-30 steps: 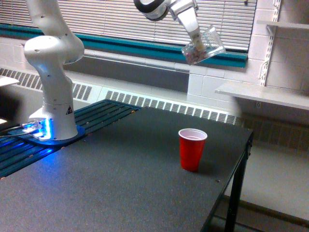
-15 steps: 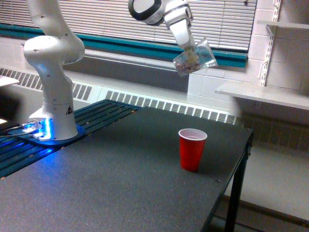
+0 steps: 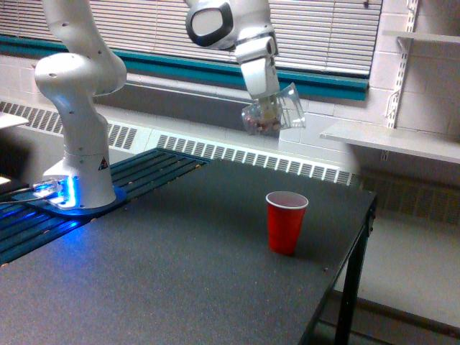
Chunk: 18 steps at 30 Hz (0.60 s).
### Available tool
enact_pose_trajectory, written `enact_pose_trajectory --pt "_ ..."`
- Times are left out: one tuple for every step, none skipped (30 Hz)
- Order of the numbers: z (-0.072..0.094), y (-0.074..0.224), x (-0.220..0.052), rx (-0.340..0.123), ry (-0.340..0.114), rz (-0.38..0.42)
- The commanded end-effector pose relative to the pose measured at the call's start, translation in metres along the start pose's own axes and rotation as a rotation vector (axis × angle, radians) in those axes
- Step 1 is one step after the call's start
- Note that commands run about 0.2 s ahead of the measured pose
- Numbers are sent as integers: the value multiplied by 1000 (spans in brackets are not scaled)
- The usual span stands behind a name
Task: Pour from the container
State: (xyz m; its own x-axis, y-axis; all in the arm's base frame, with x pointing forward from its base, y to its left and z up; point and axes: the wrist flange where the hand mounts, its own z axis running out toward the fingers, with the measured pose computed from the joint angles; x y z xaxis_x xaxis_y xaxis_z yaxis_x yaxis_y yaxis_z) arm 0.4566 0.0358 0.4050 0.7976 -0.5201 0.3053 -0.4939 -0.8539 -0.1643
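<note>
The dark table (image 3: 180,273) filled most of the exterior view, and the white Franka arm (image 3: 75,108) rose from its lit base at the view's left edge, with its upper links reaching across toward the middle. That placement looked deliberate: with the base off to one side, the tabletop stayed clear and the arm could reach over it from above. On the table toward the view's right stood the red cup (image 3: 286,221), upright with its white inside showing, apparently set in the open as the receiver so that nothing crowded a pour. Smallest was the container (image 3: 273,115), the clear cup with pinkish and tan pieces bunched at its lower end, carried high in the air, above the red cup and a little to the view's left of it, well apart from it. The gripper (image 3: 267,109) was clamped on the container, its fingers pressed against the cup's side. The cup lay tilted, mouth toward the view's right, probably to keep the pieces back against its base until it was over the target. Compared with a second ago, the container had come down and across toward the view's left, from beside the teal window ledge to lower against the wall, while the red cup had not shifted.
</note>
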Motion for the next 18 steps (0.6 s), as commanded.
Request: enact_pose_trajectory --pt "12 13 -3 -29 -34 -5" --pt "14 15 -4 -36 -40 -4" --pt "16 16 -4 -39 -45 -1" --pt "17 17 -5 -42 -51 4" --pt "19 18 -5 -46 -56 8" --pt "21 20 -6 -50 -61 10" --pt "23 21 -6 -53 -66 13" --pt "24 21 -6 -57 -69 17" --pt "26 22 -7 -59 -72 25" --pt "29 22 -7 -61 -74 31" --pt "30 22 -7 -61 -77 35" --pt "32 23 -7 -60 -80 39" --pt "34 23 -7 -59 -82 43" --pt "37 24 -7 -59 -82 47" --pt "39 24 -7 -58 -83 49" --pt "42 25 -7 -57 -85 50" --pt "44 26 -7 -60 -89 50" --pt "46 26 -8 -64 -93 51"
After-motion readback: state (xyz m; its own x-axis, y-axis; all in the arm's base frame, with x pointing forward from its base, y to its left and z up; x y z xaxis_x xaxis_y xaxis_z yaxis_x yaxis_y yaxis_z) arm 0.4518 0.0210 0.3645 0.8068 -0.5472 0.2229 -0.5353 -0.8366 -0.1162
